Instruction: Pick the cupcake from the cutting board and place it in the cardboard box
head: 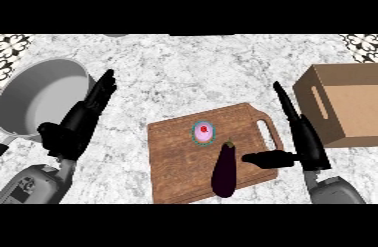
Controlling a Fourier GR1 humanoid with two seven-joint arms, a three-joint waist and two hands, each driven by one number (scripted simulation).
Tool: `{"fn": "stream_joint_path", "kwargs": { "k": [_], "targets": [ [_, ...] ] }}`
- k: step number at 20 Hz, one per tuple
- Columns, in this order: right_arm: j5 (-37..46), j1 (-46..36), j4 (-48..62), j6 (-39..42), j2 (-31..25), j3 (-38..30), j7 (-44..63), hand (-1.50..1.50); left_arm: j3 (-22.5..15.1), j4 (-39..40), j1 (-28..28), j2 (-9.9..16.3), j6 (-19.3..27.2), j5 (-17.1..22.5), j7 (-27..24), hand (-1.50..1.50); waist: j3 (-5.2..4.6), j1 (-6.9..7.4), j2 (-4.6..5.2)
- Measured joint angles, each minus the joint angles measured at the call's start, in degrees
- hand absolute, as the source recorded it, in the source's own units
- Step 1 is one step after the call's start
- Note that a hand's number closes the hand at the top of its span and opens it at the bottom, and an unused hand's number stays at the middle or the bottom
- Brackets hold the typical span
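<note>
Fingers (286, 103) straight — right hand (306, 141) beside cupcake (203, 132), apart.

I am working in a kitchen: a marble-patterned counter (184, 66) carries a grey metal pot (40, 98) at the left, a wooden cutting board (210, 151) bearing a cupcake (203, 132) and an aubergine (225, 169), and patterned tiles (13, 48) line the far corners.

Cupcake (203, 132) on cutting board (177, 166) beside eggplant (224, 170).
</note>
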Motion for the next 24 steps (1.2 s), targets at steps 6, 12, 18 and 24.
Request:
{"fn": "stream_joint_path", "kwargs": {
  "k": [6,12,18,24],
  "targets": [
    [25.12,1.46,0.71,-7.85,-2.25,10.65,8.37,-1.50,-2.88,1.08,0.34,-0.43,-2.78,-1.12,-0.97,0.00,-0.07,-0.03,-0.31],
    [43.98,0.56,-10.16,0.46,-1.01,18.72,26.98,-1.50,-3.61,3.41,0.02,-1.98,-3.19,-2.38,-2.09,0.00,-0.03,-0.50,-0.58],
    [45.77,-2.23,-23.11,21.92,4.92,23.72,45.21,-1.50,-3.55,4.60,-0.64,-3.14,-4.33,-2.78,-2.59,0.00,0.10,0.43,-0.33],
    [42.71,-6.41,-24.96,33.87,15.74,23.76,54.60,-1.50,-3.24,3.66,0.34,-3.63,-5.61,-3.89,-3.03,0.00,0.25,1.55,-0.01]
  ]
}}
